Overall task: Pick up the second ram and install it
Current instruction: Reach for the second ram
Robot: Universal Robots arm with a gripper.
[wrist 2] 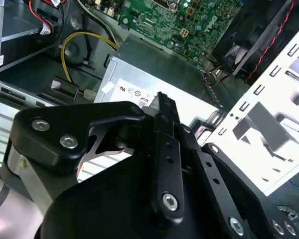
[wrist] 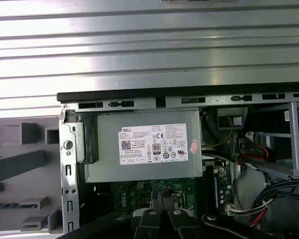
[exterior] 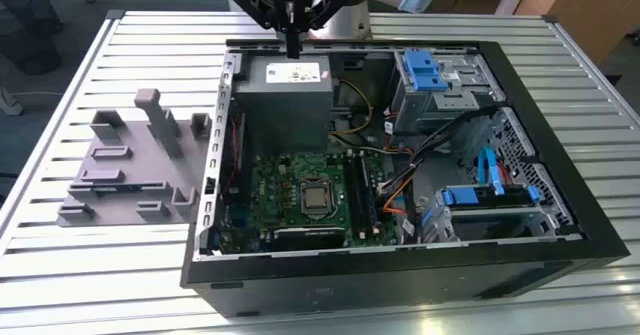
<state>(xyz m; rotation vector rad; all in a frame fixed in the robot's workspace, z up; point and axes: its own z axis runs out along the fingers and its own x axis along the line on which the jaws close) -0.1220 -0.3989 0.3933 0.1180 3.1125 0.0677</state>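
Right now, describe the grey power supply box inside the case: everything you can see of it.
The power supply is a grey sheet-metal box that lies flat in a corner of the open computer case, next to the green motherboard. A white printed label sits on its upward face. Yellow wires run beside it. The gripper hangs over its outer edge; contact is unclear.

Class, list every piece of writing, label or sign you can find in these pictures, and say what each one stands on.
White label on the grey power supply: "DELL", "CE" and "80", a square code and lines of fine print too small to read reliably.
Small pink sticker beside that label: unreadable.
Green motherboard: white markings, "DELL" and others too small to read.
Nothing else here can be quoted with certainty.
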